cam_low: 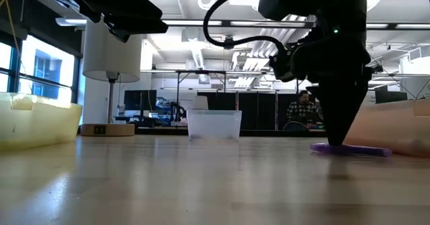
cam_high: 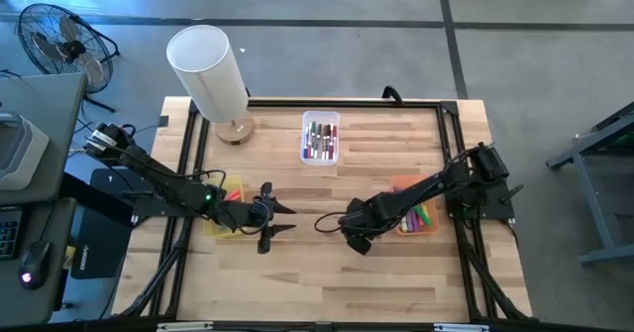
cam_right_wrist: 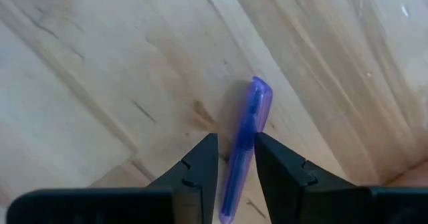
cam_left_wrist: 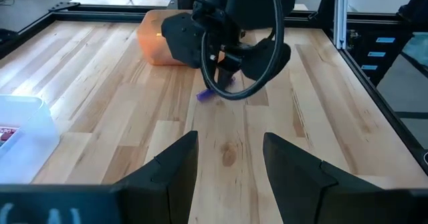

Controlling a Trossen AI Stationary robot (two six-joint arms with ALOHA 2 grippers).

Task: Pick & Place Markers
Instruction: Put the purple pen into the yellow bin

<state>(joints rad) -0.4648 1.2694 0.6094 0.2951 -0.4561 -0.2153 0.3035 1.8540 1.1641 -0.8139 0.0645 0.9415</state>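
R gripper (cam_right_wrist: 235, 158) was down on the bench (cam_high: 297, 282), fingers astride a purple marker (cam_right_wrist: 245, 144) lying flat, not yet clamped. L gripper (cam_left_wrist: 229, 158) hovered w/ fingers spread, empty. Risk: marker sat off-centre btw fingers, could roll or pivot out on closing.

You are looking down on a wooden table (cam_high: 297, 282). The left gripper (cam_high: 279, 219) is hovering with its fingers spread apart, just beside a yellow bin (cam_high: 220, 222). The right gripper (cam_high: 349, 235) is reaching down near the table's middle; its fingers are too small to tell. An orange bin (cam_high: 417, 216) with markers (cam_high: 421, 215) is lying under the right arm. A clear bin (cam_high: 320, 139) is holding more markers near a white lamp (cam_high: 210, 76).
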